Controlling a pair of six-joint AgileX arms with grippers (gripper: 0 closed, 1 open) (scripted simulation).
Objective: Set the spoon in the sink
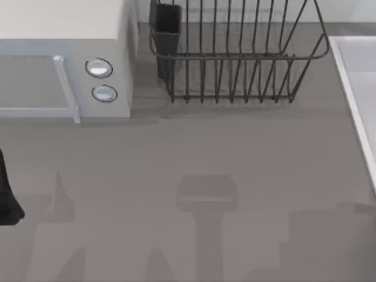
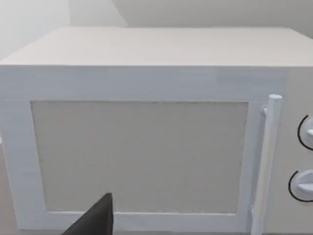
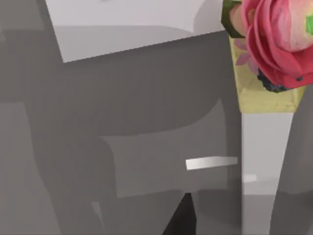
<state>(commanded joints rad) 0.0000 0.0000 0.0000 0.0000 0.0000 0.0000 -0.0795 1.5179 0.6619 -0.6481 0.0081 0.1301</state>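
Left arm (image 1: 7,197): dark shape at table's left edge, near front, parked; finger spread cannot tell.
Right gripper: dark tip (image 3: 180,220) low in right wrist view, finger state cannot tell.
Spoon: cannot make out; small pale bar (image 3: 211,162) on grey surface just ahead of right tip could be its handle, unsure.
Sink (image 1: 359,100): far right edge of table, so right arm judged nearer.
Farther back: dish rack (image 1: 235,59) centre-right, microwave (image 1: 64,59) at left.
Right wrist view adds pink flower (image 3: 279,39) on yellow base.
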